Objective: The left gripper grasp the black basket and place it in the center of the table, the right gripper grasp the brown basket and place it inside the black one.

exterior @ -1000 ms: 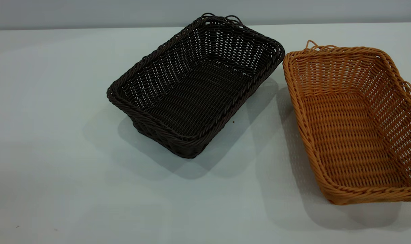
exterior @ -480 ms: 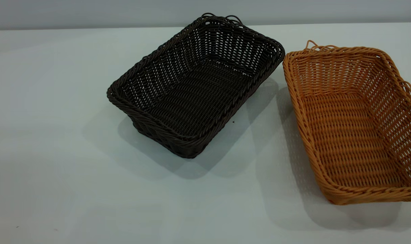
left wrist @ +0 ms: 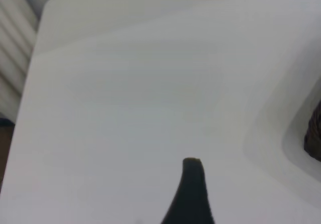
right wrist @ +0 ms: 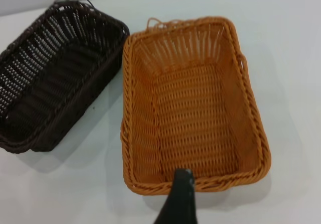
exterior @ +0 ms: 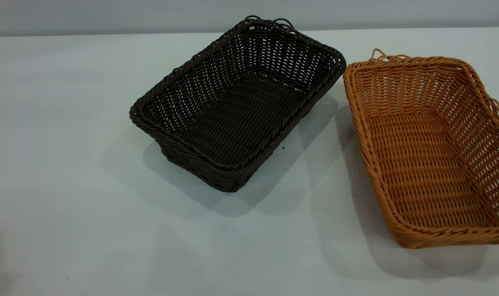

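The black basket stands on the table a little behind its middle, turned at an angle. The brown basket stands to its right, their near corners almost touching. Both are empty. Neither gripper shows in the exterior view. A dark part of my left gripper hangs over bare table, with the black basket's edge off to one side. A dark part of my right gripper hovers above the brown basket's short rim; the black basket lies beside it.
The table's far edge meets a grey wall. A table corner and edge show in the left wrist view, with a ribbed white surface beyond.
The baskets have not moved. A faint shadow has crept onto the table's front left corner in the exterior view.
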{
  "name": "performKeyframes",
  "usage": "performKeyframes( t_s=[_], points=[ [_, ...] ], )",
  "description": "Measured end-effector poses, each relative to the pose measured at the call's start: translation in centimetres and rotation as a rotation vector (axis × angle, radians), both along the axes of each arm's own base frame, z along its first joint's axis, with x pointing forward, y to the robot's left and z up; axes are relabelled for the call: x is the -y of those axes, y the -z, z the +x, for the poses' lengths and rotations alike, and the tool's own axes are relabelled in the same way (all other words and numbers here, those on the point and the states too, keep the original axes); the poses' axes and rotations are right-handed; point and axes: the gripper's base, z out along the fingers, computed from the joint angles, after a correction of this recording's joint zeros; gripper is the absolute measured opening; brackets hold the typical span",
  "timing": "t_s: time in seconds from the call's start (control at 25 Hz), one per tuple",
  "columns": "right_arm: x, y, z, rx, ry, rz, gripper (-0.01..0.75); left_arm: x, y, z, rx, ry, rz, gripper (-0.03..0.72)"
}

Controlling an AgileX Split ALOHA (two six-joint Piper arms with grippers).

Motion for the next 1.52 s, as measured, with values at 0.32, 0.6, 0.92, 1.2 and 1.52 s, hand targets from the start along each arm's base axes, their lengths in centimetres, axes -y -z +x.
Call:
performKeyframes(
  t_s=[0.32, 0.6, 0.92, 1.2, 1.52],
  points=[
    [-0.1, -1.1, 2.6, -0.046, 0.015, 0.028, 0.619, 2.9, 2.7, 11.8, -0.058, 0.176, 0.005, 0.58],
    [-0.3, -2.3, 5.1, -0.112, 0.01, 0.064, 0.609, 8.5, 7.4, 20.1, -0.161, 0.37, 0.076, 0.58],
    [-1.0, -1.9, 8.3, -0.295, 0.0, 0.145, 0.594, 14.4, 15.0, 25.5, -0.269, 0.511, 0.123, 0.58],
    [-1.8, -0.3, 10.9, -0.498, -0.007, 0.242, 0.594, 19.0, 21.0, 27.6, -0.326, 0.599, 0.148, 0.58],
    [-2.6, 1.6, 13.4, -0.684, 0.004, 0.353, 0.594, 20.3, 25.5, 28.7, -0.383, 0.617, 0.156, 0.572]
  ],
)
